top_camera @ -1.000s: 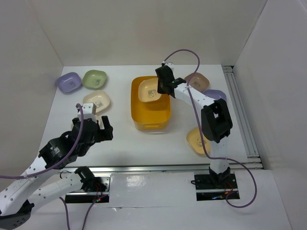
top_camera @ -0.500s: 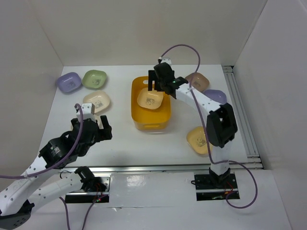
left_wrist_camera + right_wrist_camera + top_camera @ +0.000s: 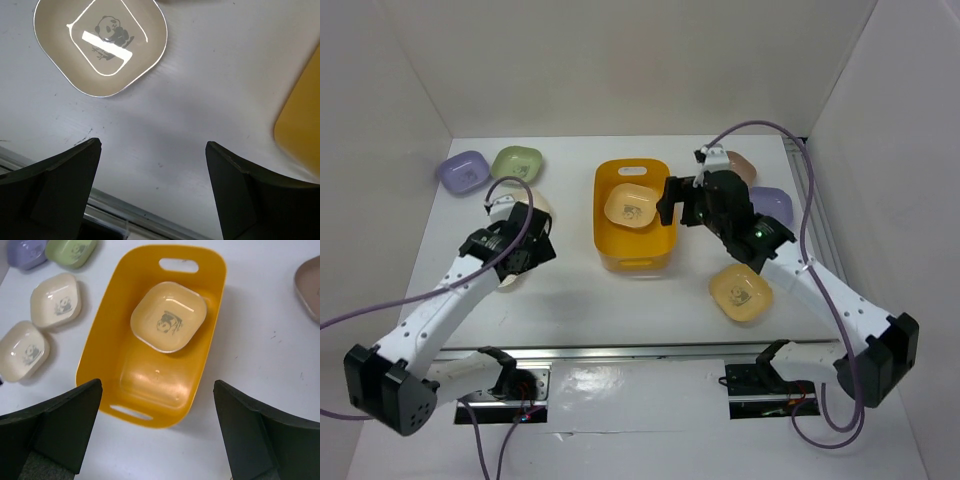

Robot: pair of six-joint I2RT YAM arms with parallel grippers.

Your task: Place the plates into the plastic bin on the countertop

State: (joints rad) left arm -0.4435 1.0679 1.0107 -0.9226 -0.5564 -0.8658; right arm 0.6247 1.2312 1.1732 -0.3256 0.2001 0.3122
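The yellow-orange plastic bin (image 3: pixel 635 250) (image 3: pixel 210 330) stands mid-countertop (image 3: pixel 580 300). One pale yellow plate (image 3: pixel 631 205) (image 3: pixel 169 316) lies inside it at the far end. My right gripper (image 3: pixel 672 203) (image 3: pixel 157 385) hangs open and empty above the bin's near right side. A brown plate (image 3: pixel 735 165), a lilac plate (image 3: pixel 772 205) and a pale yellow plate (image 3: pixel 740 292) lie to the bin's right. Left of the bin lie a lilac plate (image 3: pixel 462 171), a green plate (image 3: pixel 516 164), a cream plate (image 3: pixel 55 300) and a pale plate (image 3: pixel 22 350) (image 3: pixel 100 45). My left gripper (image 3: pixel 520 245) (image 3: pixel 152 145) is open above bare countertop just short of that pale plate.
White walls close in the back and both sides. A metal rail (image 3: pixel 825 240) runs along the right edge, and another rail (image 3: pixel 620 350) lines the front by the arm bases. The bin's corner (image 3: pixel 300 130) shows at the right of the left wrist view.
My right gripper opened and let the pale yellow plate drop into the bin, then drew back to the right. The left arm swung forward towards the cream and pale plates.
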